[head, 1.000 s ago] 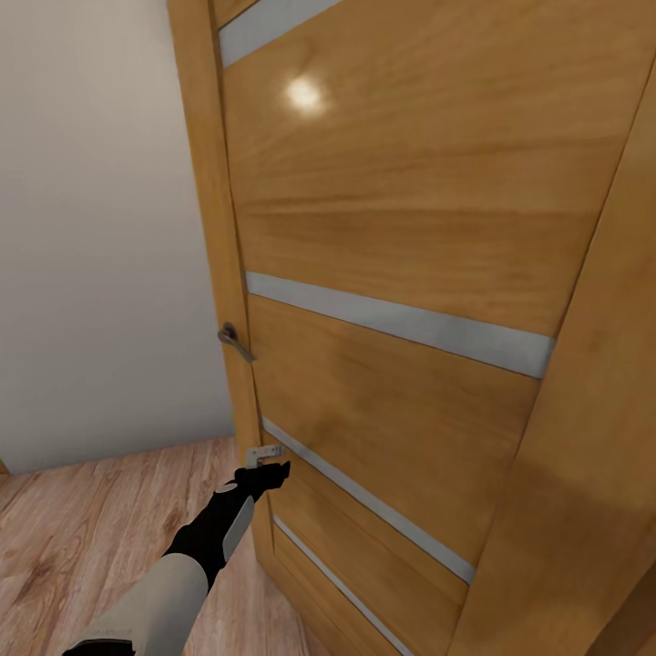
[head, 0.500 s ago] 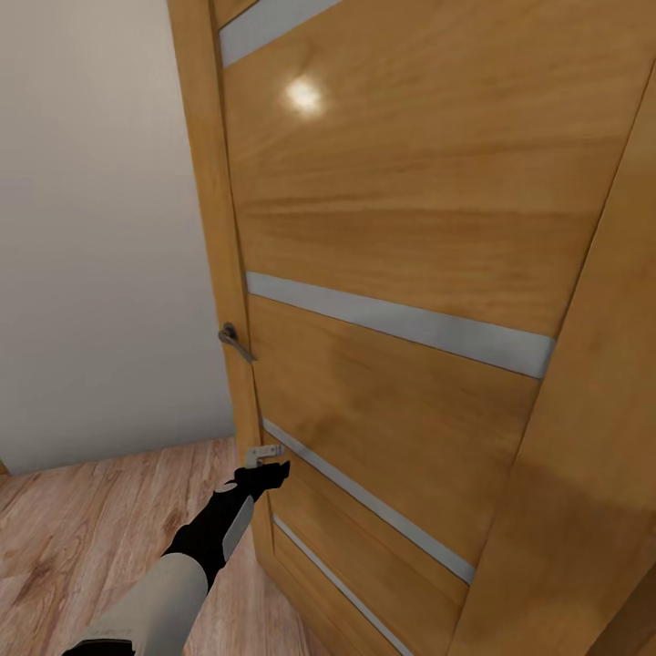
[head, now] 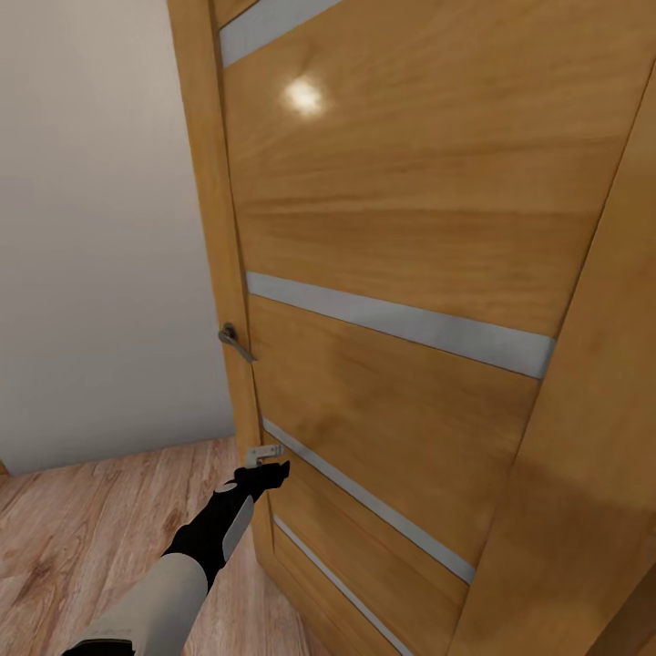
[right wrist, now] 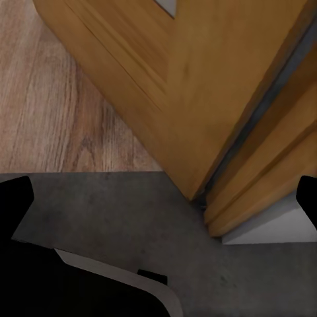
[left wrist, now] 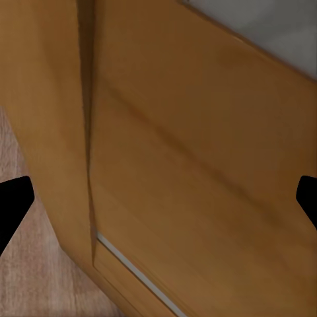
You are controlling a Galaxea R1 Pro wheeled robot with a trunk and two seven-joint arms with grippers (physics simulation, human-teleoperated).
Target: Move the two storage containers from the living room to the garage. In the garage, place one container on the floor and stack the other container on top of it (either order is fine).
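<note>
Close against a tall honey-coloured wooden door [head: 401, 237] with pale grey horizontal strips, the robot faces its free edge, where a small metal lever handle [head: 234, 341] sticks out sideways. Left of the door stands a plain beige wall [head: 91, 228], and below it lies light wood-plank flooring [head: 82, 519].

From the head camera, the left arm reaches forward — white forearm, black wrist — and the left gripper [head: 267, 462] sits right at the door's edge, below the handle, next to a small pale metal plate [head: 264, 451]. Its wrist camera shows two black fingertips far apart at opposite borders, so its jaws are spread wide with nothing between them but door panel.

At the right wrist camera, the right gripper [right wrist: 158, 198] likewise has its fingertips wide apart, empty, above dark grey concrete floor [right wrist: 119, 211] — where it meets the planks, at the foot of the door.
</note>
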